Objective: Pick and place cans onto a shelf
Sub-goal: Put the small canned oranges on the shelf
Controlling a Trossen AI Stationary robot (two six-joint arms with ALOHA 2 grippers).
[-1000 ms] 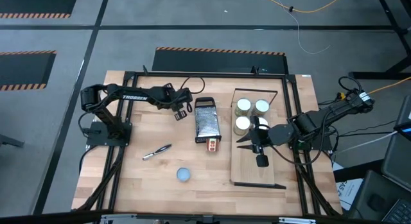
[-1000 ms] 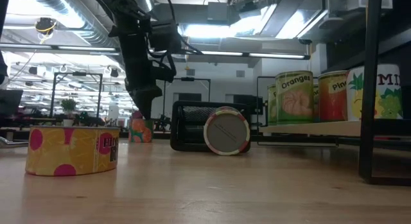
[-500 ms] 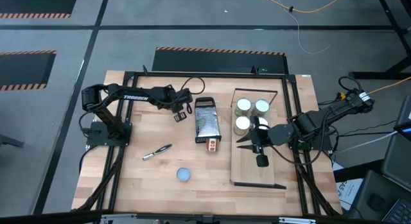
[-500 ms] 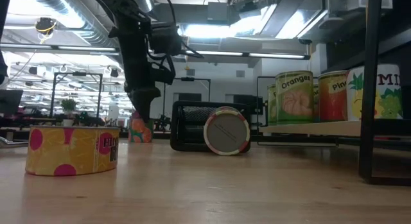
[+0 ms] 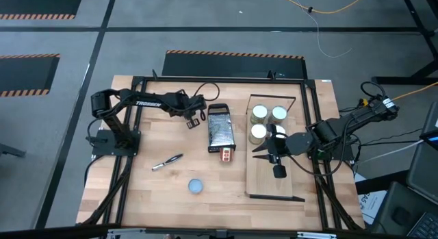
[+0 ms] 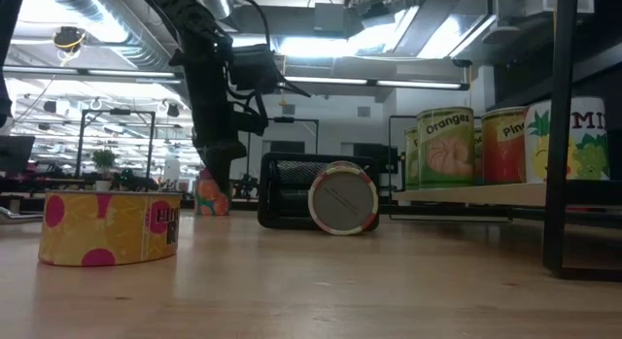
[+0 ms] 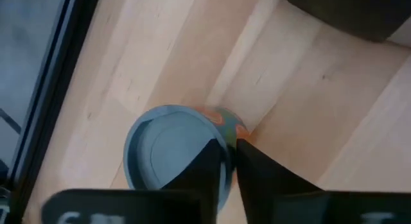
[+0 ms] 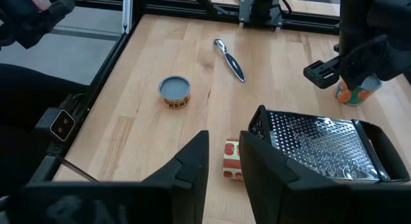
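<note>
Four cans (image 5: 259,114) stand on the shelf (image 5: 274,185), at its 12 o'clock end. One can with a blue top (image 7: 168,147) sits on the table at 9 o'clock from the grater (image 5: 220,129). The left gripper (image 5: 194,119) is right on top of it; I cannot tell if its jaws grip it. The right gripper (image 5: 264,151) hangs over the shelf, jaws apart, holding nothing. Another can (image 5: 196,186) sits at 7 o'clock from the grater.

"Orange" printed on a green-labelled can (image 6: 446,148) on the shelf (image 6: 466,194) in the low view, "Pin" partly read on the red can (image 6: 502,145) beside it, "MI" on the white can (image 6: 581,138) at 3 o'clock.
</note>
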